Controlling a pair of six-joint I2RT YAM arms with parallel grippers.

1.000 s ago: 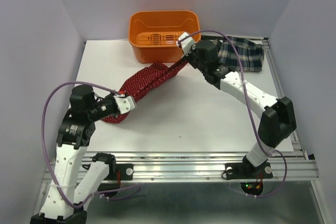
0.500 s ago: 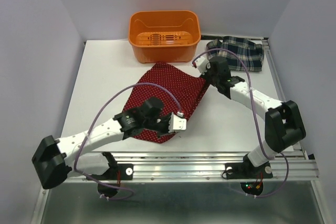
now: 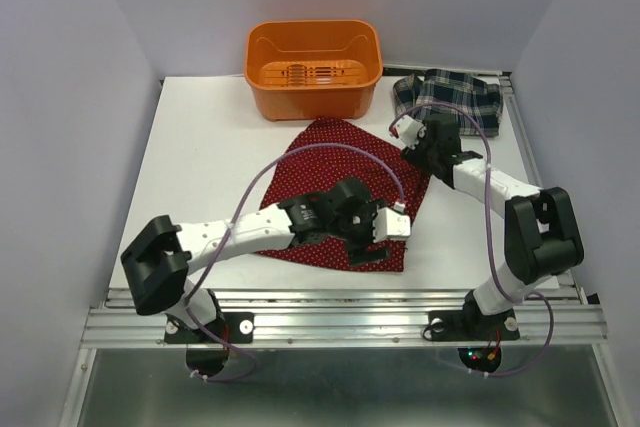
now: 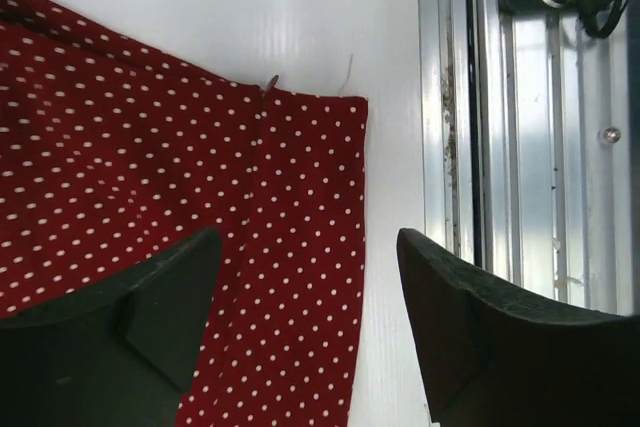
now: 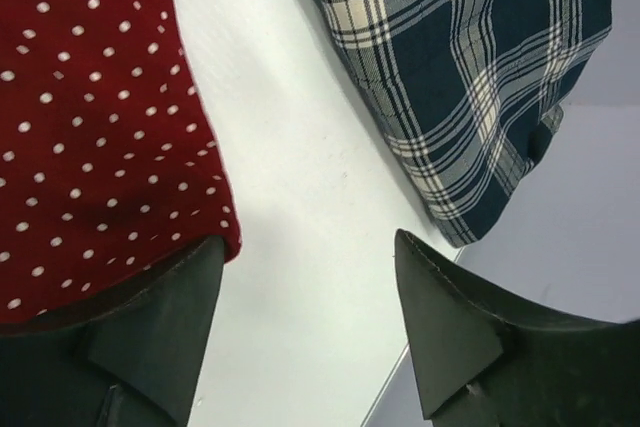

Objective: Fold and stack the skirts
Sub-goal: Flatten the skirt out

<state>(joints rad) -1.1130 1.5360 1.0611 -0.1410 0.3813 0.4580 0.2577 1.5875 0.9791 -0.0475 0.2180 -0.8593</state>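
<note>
On the white table (image 3: 200,157) the red polka-dot skirt (image 4: 150,147) lies spread flat; my left claw (image 4: 310,247) and right claw (image 5: 308,252) gape, holding nothing.

The bin (image 3: 313,69) is glowing a solid bright orange. Just in front of it, the dotted skirt (image 3: 335,172) is showing dark red sprinkled with tiny white dots. To the bin's right, the plaid skirt (image 3: 460,97) is showing dark navy and green crossed by white lines. The table (image 3: 205,147) under the bin is showing plain white. Nearer than the bin, the left arm (image 3: 225,237) and right arm (image 3: 485,182) are showing white shells with black joints, with purple cables (image 3: 330,146) looping over them.
</note>
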